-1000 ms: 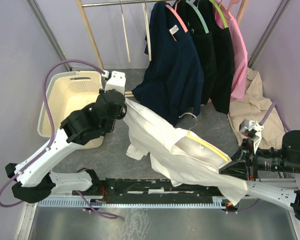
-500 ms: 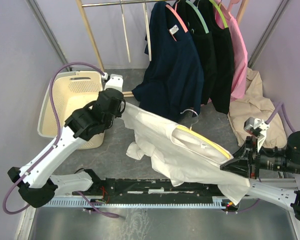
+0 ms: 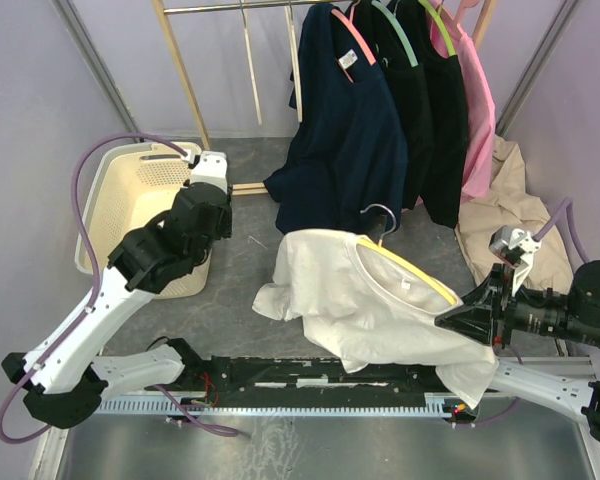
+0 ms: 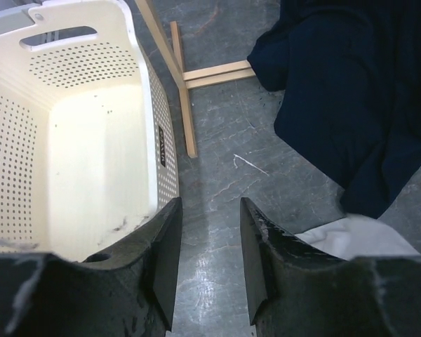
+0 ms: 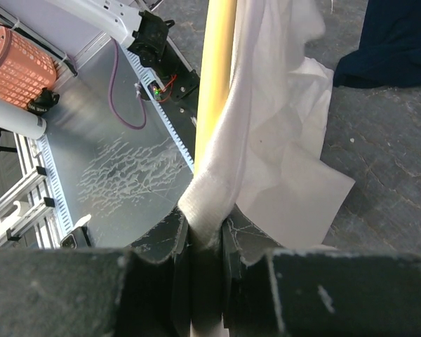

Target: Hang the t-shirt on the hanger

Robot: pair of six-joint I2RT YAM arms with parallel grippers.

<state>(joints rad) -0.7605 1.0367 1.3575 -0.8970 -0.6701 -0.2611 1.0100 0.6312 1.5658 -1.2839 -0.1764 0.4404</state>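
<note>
One hanger diagonal, hook far-left.

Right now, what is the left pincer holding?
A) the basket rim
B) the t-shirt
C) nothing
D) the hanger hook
C: the left pincer is open and empty over the floor beside the basket; the right pincer grips the hanger and t-shirt.

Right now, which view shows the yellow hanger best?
Top external: the hanger shows from its silver hook down the yellow arm along the t-shirt, ending at the right hand. Right wrist shows only a close stretch of yellow bar pinched with fabric. Left wrist shows none of it.
</note>
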